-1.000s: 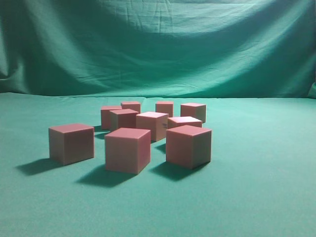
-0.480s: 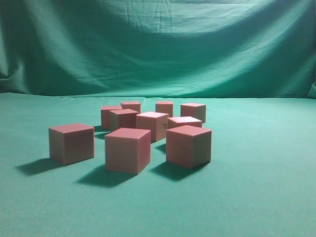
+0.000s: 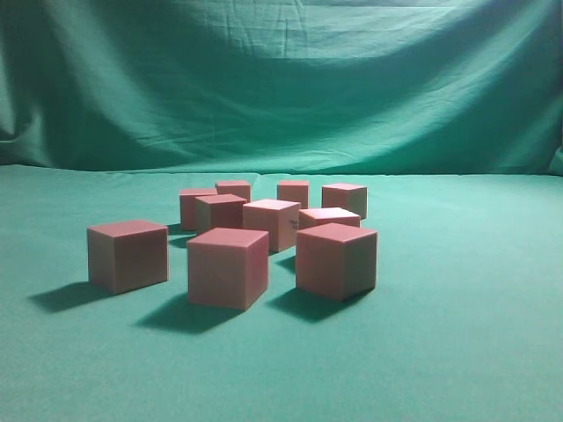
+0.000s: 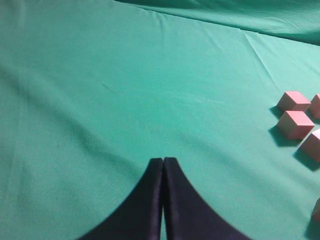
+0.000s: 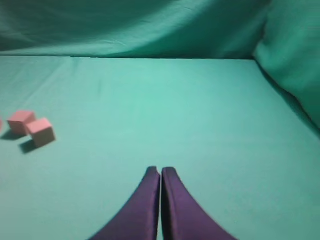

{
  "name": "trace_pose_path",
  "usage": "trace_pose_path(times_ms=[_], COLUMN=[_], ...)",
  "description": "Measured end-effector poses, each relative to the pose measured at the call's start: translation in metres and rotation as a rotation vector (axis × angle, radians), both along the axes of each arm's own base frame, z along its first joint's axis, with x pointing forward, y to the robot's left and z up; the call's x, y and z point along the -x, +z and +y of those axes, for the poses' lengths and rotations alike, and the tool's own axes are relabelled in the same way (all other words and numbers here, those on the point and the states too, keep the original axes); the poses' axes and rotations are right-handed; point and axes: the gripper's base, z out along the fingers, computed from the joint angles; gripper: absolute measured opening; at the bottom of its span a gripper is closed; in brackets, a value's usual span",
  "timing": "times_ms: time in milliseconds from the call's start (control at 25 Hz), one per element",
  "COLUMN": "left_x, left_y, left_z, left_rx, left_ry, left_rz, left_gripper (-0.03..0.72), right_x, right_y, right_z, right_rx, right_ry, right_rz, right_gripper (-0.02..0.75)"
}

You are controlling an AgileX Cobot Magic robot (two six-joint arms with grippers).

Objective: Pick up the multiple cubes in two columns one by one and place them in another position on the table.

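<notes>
Ten cubes sat clustered on the green worktop, loosely in two columns running back toward the draped backdrop; count uncertain, since the rear ones overlapped. Landmark: nearest-middle cube. One cube stood to its left, apart; another just right of it, angled. The rest lay behind it, close together, some possibly touching.

Left gripper: jaws pressed together, holding nothing, over bare cloth with the cluster off to its right edge. Right gripper: jaws likewise closed and empty, cubes far to its left. Neither arm showed in the exterior view.

Risks, as judged: tight spacing behind the landmark cube left little room for opened jaws, so a descent there could nudge neighbours out of line. Wrinkled cloth could tilt a cube on release. Both arms reaching inward together could collide.
</notes>
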Motion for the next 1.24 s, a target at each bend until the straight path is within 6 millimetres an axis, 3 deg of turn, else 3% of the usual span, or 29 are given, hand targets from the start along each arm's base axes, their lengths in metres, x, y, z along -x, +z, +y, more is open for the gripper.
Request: trace_pose_path(times_ms=[280, 1240], left_x=[0.0, 0.0], left_y=[0.0, 0.0], left_z=[0.0, 0.0], left_rx=[0.0, 0.0], left_ry=[0.0, 0.0], left_rz=[0.0, 0.0], left_gripper=[0.0, 0.0], right_x=[0.0, 0.001], right_y=[-0.032, -0.034], right_z=[-0.004, -0.004], right_rx=[-0.005, -0.011], right_ry=[-0.085, -0.087], right_rz=[0.055, 0.07], right_gripper=[0.0, 0.0])
